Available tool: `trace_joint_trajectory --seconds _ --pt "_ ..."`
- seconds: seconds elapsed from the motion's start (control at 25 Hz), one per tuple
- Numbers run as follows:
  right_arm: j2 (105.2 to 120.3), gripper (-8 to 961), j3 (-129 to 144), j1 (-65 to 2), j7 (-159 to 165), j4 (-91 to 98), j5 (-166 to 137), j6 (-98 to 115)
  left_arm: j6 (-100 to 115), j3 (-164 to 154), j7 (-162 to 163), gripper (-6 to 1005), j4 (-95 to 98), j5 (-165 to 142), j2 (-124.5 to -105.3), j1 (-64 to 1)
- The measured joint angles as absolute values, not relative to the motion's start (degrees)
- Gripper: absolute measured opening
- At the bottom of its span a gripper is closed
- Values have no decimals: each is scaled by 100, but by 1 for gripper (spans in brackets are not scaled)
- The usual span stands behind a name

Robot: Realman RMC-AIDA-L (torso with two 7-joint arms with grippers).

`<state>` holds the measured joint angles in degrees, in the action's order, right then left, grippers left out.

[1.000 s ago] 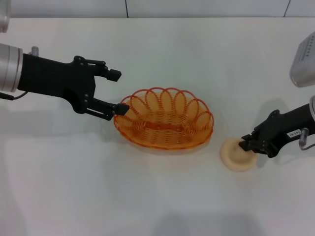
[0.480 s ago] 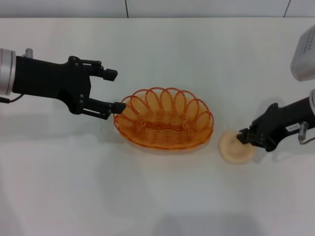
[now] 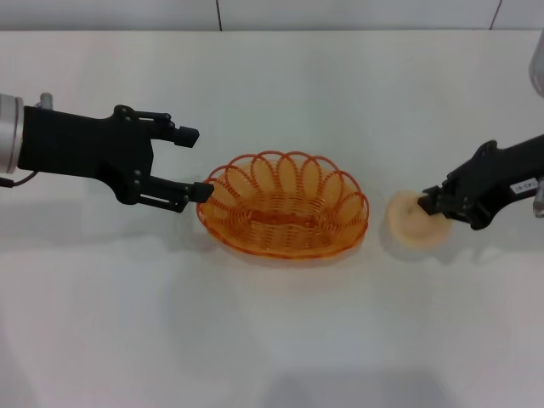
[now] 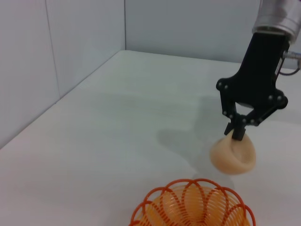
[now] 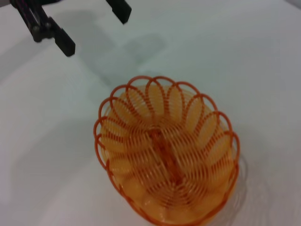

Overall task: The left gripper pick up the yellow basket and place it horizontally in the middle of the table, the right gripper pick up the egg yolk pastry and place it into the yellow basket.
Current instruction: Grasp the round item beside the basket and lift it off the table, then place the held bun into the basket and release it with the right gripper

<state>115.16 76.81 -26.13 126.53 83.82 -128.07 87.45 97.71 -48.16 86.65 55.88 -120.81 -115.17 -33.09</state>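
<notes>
We see the black right gripper (image 3: 432,204) pinched shut on the small cream domed egg yolk pastry (image 3: 411,223), hanging just above the white table (image 3: 272,340). The oval orange-yellow wire basket (image 3: 285,215) lies to its left, long axis sideways. The black left gripper (image 3: 194,163), open and empty, has backed off; the pastry has risen.

Bright, even light; soft shadows

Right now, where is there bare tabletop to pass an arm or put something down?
Bare white table spans behind the orange-yellow wire basket, and in front of it. Crowded: the basket's left end by the open left gripper; its right end by the cream pastry in the right gripper.
</notes>
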Motion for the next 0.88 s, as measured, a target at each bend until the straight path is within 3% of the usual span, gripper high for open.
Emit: trace_joint_trajectory --seconds 0.88 --pt "11594 37 9054 -3266 12744 7984 -12457 7301 9804 -4807 8668 824 5599 -12073 -11518 -3321"
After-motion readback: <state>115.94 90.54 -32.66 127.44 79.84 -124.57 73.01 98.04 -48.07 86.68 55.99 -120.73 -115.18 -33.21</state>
